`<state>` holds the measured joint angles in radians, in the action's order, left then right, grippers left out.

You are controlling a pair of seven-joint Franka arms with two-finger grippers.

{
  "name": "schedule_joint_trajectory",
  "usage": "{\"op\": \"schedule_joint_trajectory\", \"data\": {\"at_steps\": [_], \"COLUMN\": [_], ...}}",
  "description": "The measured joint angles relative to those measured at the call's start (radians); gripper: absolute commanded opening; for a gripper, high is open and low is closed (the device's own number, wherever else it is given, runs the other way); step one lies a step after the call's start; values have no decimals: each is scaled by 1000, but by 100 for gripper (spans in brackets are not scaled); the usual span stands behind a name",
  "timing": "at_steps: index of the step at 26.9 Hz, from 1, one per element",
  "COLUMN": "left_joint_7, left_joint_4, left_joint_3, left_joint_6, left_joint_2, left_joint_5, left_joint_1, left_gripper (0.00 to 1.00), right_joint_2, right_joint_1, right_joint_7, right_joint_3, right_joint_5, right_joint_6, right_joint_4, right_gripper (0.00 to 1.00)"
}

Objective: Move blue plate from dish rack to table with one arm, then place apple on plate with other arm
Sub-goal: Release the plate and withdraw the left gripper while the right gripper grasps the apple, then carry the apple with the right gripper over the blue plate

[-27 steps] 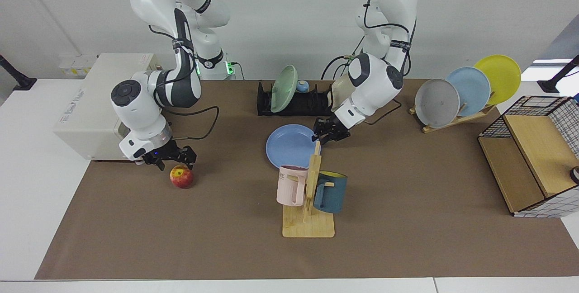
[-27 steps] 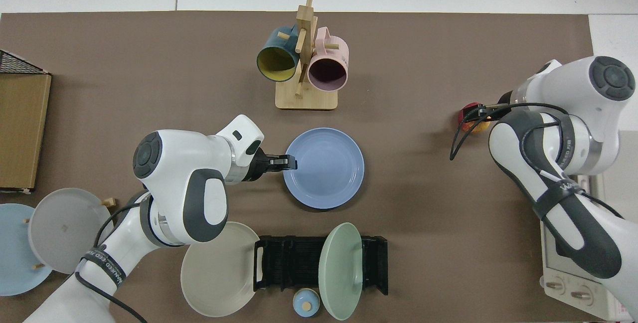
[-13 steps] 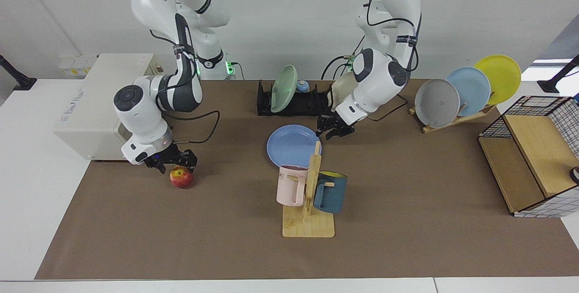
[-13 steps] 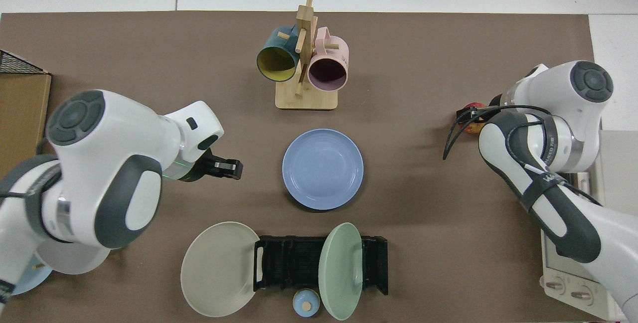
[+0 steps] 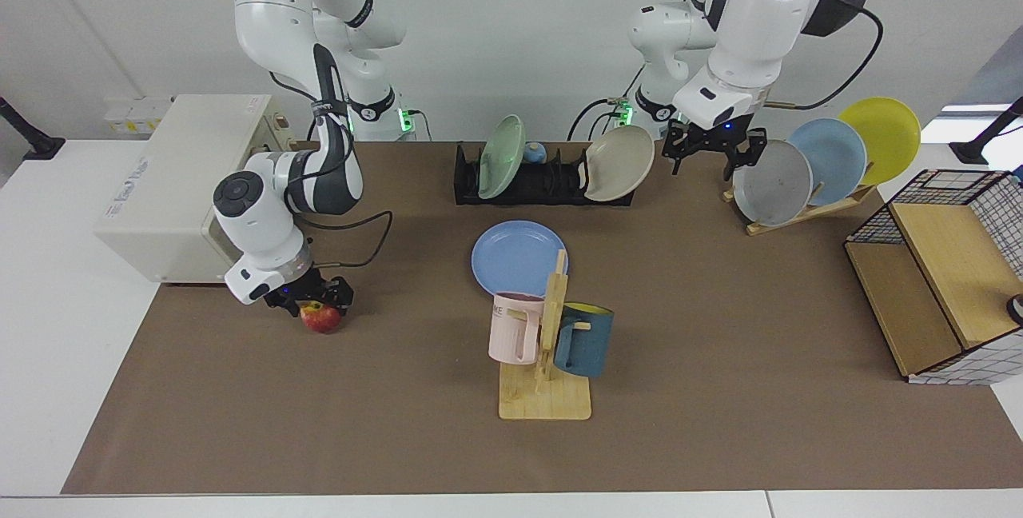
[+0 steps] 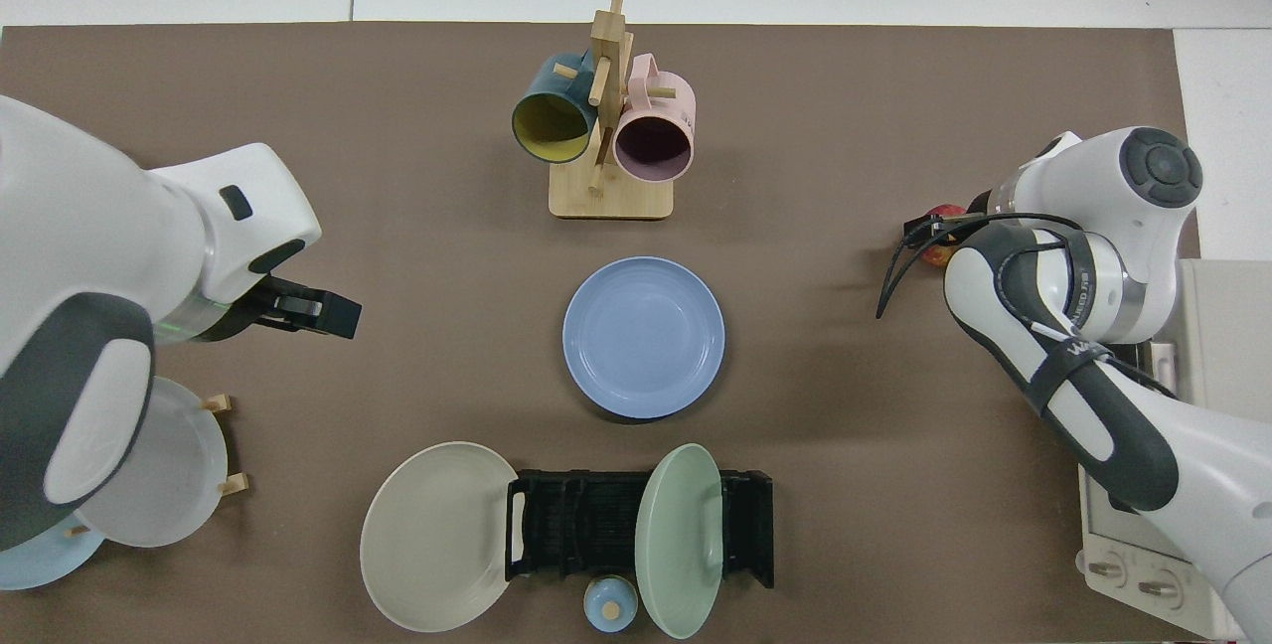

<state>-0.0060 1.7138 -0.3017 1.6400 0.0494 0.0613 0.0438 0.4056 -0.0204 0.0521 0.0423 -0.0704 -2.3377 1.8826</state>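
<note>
The blue plate (image 5: 515, 257) (image 6: 644, 337) lies flat on the brown-covered table (image 5: 719, 390), just in front of the black dish rack (image 5: 551, 182) (image 6: 586, 523). The apple (image 5: 322, 319) (image 6: 940, 248) rests on the table at the facing view's left. My right gripper (image 5: 310, 300) (image 6: 929, 233) is low over it, open, with a finger on either side of the apple's top. Much of the apple is hidden under the hand in the top view. My left gripper (image 5: 714, 157) (image 6: 333, 314) hangs high, open and holding nothing, between the rack and the wooden plate stand.
A mug tree (image 5: 547, 342) with a pink and a dark blue mug stands right in front of the plate. The rack holds a green plate (image 5: 501, 146); a beige plate (image 5: 619, 162) leans at its end. A plate stand (image 5: 799, 210), a wire crate (image 5: 935, 270) and a white appliance (image 5: 160, 182) flank the table.
The left gripper let go of the blue plate's rim, rose and drew back toward the plate stand. The right gripper sank from above the apple down around it.
</note>
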Motion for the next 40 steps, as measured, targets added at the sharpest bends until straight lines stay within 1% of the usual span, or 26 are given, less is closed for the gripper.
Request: {"op": "schedule_joint_trajectory", "data": {"at_steps": [1, 2, 3, 7, 13, 17, 21, 29, 36, 40], "left_joint_7": [0, 0, 0, 0, 0, 0, -6, -6, -8, -10], "left_joint_4": [-26, -53, -76, -147, -202, -227, -232, -234, -234, -234], "left_joint_3": [5, 13, 19, 39, 47, 49, 55, 69, 80, 93], "left_joint_6": [-24, -47, -64, -103, -111, -113, -113, -125, -158, -162], "left_joint_2": [-2, -5, -8, -19, -53, -83, -103, -96, -68, -61], "left_joint_5": [3, 5, 5, 7, 32, 30, 22, 2, -19, -22], "left_joint_1": [0, 0, 0, 0, -2, -7, -12, -12, -11, -11], "left_gripper": [99, 99, 99, 99, 100, 100, 100, 100, 100, 100], "right_joint_2": [1, 1, 1, 1, -1, -17, -62, -176, -225, -236], "right_joint_1": [0, 0, 0, 0, 0, -3, -28, -148, -280, -370], "right_joint_7": [0, 0, 1, 2, 2, 2, -6, -146, -346, -463], "right_joint_3": [0, 0, 0, 0, -1, -5, -7, -7, -8, -12], "right_joint_5": [0, 0, 0, 0, 0, 0, -2, -2, -2, -5], "right_joint_6": [0, 0, 0, 0, 8, 58, 111, 231, 309, 318], "right_joint_4": [0, 0, 0, -2, -27, -66, -91, -97, -97, -95], "right_gripper": [49, 20, 0, 0, 0, 0, 0, 0, 0, 0]}}
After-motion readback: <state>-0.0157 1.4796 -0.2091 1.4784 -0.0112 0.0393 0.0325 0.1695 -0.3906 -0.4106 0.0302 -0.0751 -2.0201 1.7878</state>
